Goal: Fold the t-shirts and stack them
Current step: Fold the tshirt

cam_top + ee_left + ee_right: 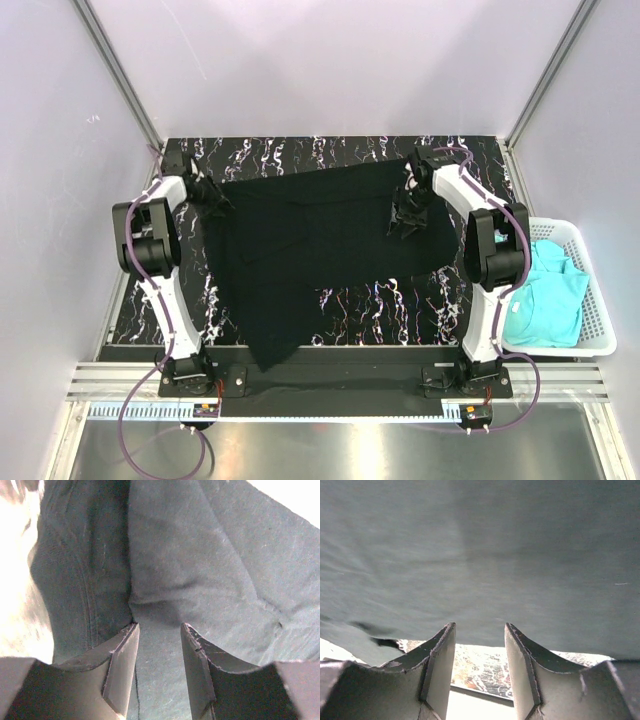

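Between the jaws of the left gripper (159, 626) and right gripper (480, 625) I find nothing, both standing parted at the far corners of the black shirt (310, 250), spread flat on the table (380, 300), presumably for folding, turquoise shirts (545, 290) waiting in the basket (592, 322).

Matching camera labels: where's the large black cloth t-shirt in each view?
Top external: large black cloth t-shirt spread over the table's middle, between both arms.
Left wrist: shirt fills almost the whole frame, creased down the middle.
Right wrist: shirt fills the upper two thirds, its edge low.
Shared landmark: black-and-white marbled tabletop, in top and right wrist views; left wrist too washed out.
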Robot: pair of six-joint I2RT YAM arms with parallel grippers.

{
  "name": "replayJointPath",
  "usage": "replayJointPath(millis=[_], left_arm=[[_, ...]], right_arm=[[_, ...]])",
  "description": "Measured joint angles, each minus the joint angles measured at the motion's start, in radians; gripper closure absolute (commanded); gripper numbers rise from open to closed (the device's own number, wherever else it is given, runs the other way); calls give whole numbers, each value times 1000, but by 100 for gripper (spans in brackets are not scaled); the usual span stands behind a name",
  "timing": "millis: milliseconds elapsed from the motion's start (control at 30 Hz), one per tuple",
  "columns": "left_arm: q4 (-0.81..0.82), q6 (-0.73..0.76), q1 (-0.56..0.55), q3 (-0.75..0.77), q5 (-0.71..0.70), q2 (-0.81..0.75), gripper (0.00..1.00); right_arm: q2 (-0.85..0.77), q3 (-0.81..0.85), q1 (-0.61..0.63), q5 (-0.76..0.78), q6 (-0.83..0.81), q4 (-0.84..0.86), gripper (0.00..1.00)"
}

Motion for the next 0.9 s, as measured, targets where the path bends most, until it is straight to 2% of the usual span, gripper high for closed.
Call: replayJointPath(millis=[167, 300, 400, 567, 733, 900], left_arm=[[-69, 66, 20, 175, -10, 95, 49], [-121, 98, 23, 184, -38, 77, 46], [-156, 119, 6, 128, -85, -17, 40], [-171, 123, -103, -92, -183, -387, 41], [-161, 31, -325, -432, -194, -805, 43], [-266, -77, -370, -706, -199, -1033, 44]], right_arm=[[-13, -20, -34, 4, 0, 0, 48], [-31, -27, -50, 23, 0, 0, 48], [-45, -44, -52, 45, 0, 0, 48], [-77, -105, -52, 78, 0, 0, 48], [-143, -206, -52, 77, 17, 13, 47], [-209, -319, -52, 67, 40, 45, 45]])
